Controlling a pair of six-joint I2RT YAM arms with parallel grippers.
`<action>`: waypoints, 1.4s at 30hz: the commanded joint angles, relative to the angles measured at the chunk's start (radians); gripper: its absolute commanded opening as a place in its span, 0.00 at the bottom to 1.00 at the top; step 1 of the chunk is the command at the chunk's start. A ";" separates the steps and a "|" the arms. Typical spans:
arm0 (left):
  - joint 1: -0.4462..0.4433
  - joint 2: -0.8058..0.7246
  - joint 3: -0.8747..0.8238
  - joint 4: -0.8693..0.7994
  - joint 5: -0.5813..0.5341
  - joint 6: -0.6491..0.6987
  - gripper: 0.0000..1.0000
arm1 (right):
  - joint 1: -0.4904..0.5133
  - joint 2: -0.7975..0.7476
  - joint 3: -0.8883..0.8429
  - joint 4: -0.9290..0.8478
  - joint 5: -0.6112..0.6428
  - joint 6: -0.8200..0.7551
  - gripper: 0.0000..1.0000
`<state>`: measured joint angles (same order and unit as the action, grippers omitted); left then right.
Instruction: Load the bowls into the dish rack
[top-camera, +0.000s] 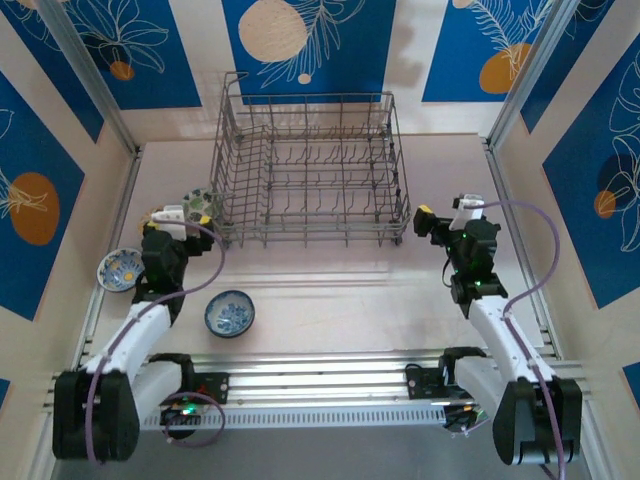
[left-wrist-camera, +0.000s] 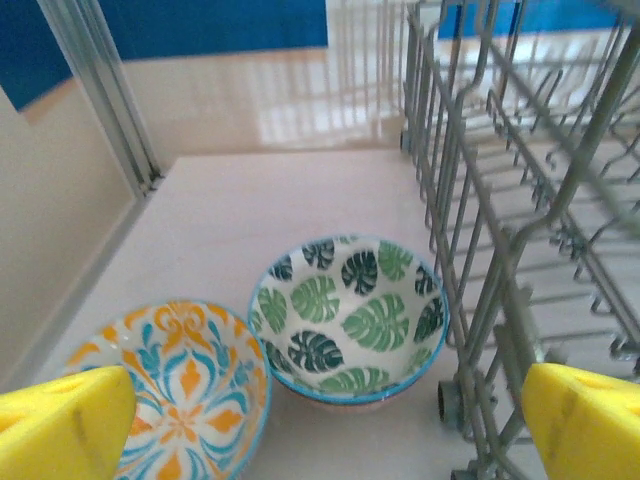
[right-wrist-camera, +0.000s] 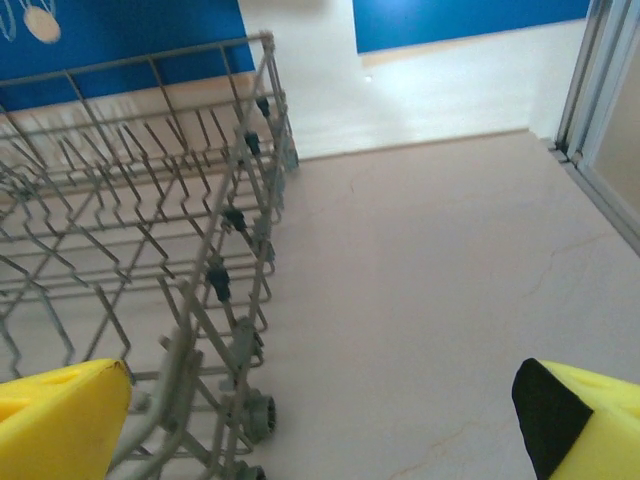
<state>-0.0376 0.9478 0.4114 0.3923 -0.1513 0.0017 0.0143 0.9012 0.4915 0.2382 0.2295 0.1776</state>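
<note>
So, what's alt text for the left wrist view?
Two painted bowls sit side by side on a pale table, a green leaf-patterned bowl in the middle and an orange-and-blue bowl lower left. The wire dish rack rises on the right; the left gripper is open, its yellow fingertips in the bottom corners.

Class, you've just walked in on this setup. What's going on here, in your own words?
Two robot arms are about to load bowls into a rack, which holds no bowl yet. The left gripper hangs open by a leaf bowl and an orange bowl, both just left of the rack. Two blue bowls sit nearer the arms' bases. The right gripper is open and empty, to the right of the rack.
</note>
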 joint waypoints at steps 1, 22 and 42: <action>-0.008 -0.127 0.077 -0.298 -0.018 -0.035 0.99 | 0.007 -0.027 0.113 -0.243 -0.084 0.009 1.00; -0.008 0.230 0.868 -0.960 0.299 -0.167 0.99 | 0.118 0.706 0.934 -0.940 0.085 0.116 1.00; -0.009 0.360 0.854 -1.007 0.463 -0.191 0.99 | -0.014 0.789 0.955 -1.025 0.137 0.115 0.81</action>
<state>-0.0380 1.3231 1.2800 -0.6079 0.2600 -0.1753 0.0570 1.7226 1.4586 -0.7448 0.3073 0.2985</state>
